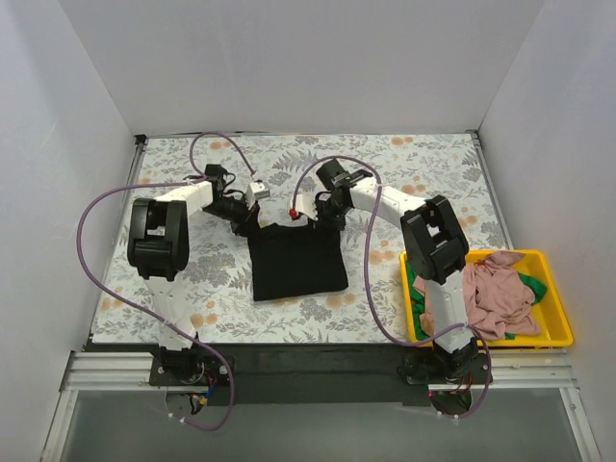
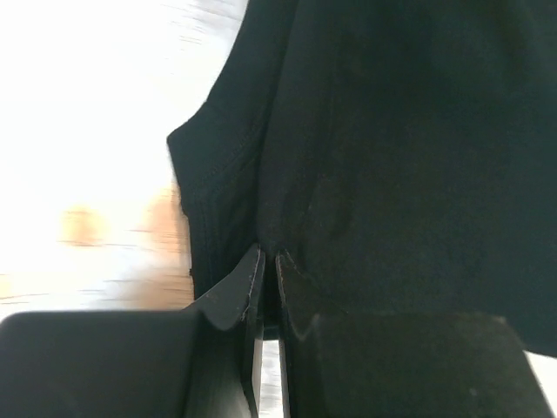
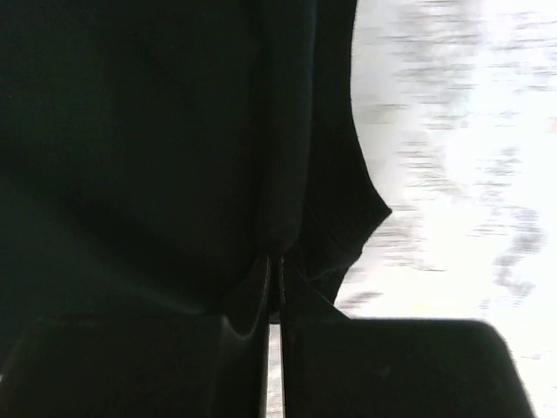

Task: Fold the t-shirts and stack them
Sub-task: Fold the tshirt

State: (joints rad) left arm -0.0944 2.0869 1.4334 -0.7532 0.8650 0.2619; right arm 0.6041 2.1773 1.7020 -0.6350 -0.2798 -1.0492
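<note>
- Your left end effector (image 2: pixel 268 254) has its fingers pressed together on a fold of the black t-shirt (image 2: pixel 392 157); the cloth bunches right at the fingertips.
- From that pinch the dark cloth fills the view ahead and to the inner side. On the outer side a stitched edge juts out to a point over the pale, blurred desk.
- Your right end effector (image 3: pixel 273 259) is likewise pinching the black t-shirt, fingers shut on a ridge of cloth with almost no gap between them.
- Here the picture is mirrored: cloth ahead and to the inner side, and a pointed stitched corner on the outer side (the desk beyond it is too washed out to read).
- From above, the two end effectors sit at the far corners of the black t-shirt, one at each. The shirt lies on the flowered cloth (image 1: pixel 192 279) between them and spreads from them back toward the arm bases as a rough square.
- You cannot tell from above whether the held edge is raised off the desk or resting on it.
- The yellow bin (image 1: pixel 553 327) stands well off to the right of the right end effector, nearer the bases.
- A pink t-shirt (image 1: pixel 496 294) is heaped in it, crumpled, with a green t-shirt (image 1: pixel 527 282) showing under and beside it.
</note>
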